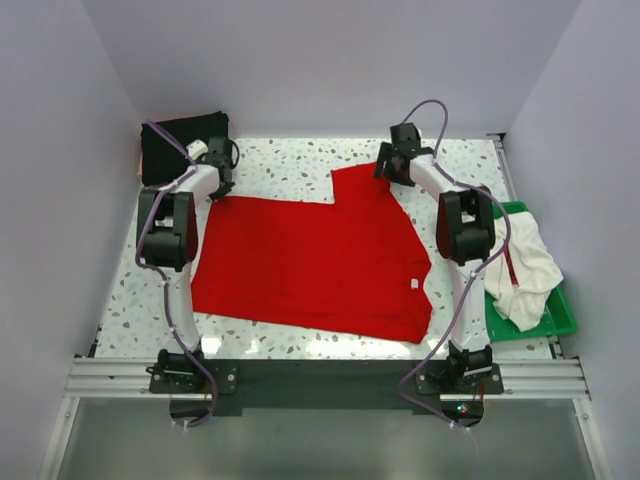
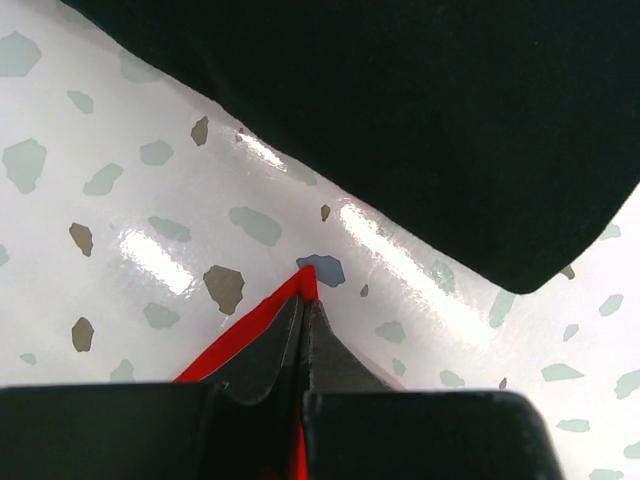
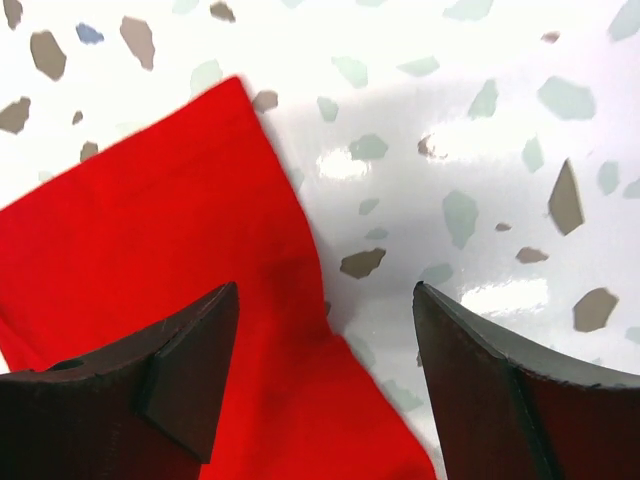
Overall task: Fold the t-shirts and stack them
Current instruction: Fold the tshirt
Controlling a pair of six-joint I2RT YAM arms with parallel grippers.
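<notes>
A bright red t-shirt (image 1: 310, 265) lies spread flat across the middle of the speckled table, a small white label (image 1: 414, 285) near its right side. My left gripper (image 1: 222, 180) is at the shirt's far left corner, shut on a pinch of red cloth (image 2: 300, 283). A folded black t-shirt (image 1: 180, 145) lies just beyond it at the back left and fills the top of the left wrist view (image 2: 420, 110). My right gripper (image 1: 388, 165) hovers open over the shirt's far right sleeve (image 3: 170, 260), whose edge runs between its fingers. A whitish t-shirt (image 1: 522, 265) lies crumpled on the right.
A green plastic tray (image 1: 565, 315) at the right edge holds the whitish shirt. Pale walls close in the table on the left, back and right. A metal rail (image 1: 320, 378) with both arm bases runs along the near edge.
</notes>
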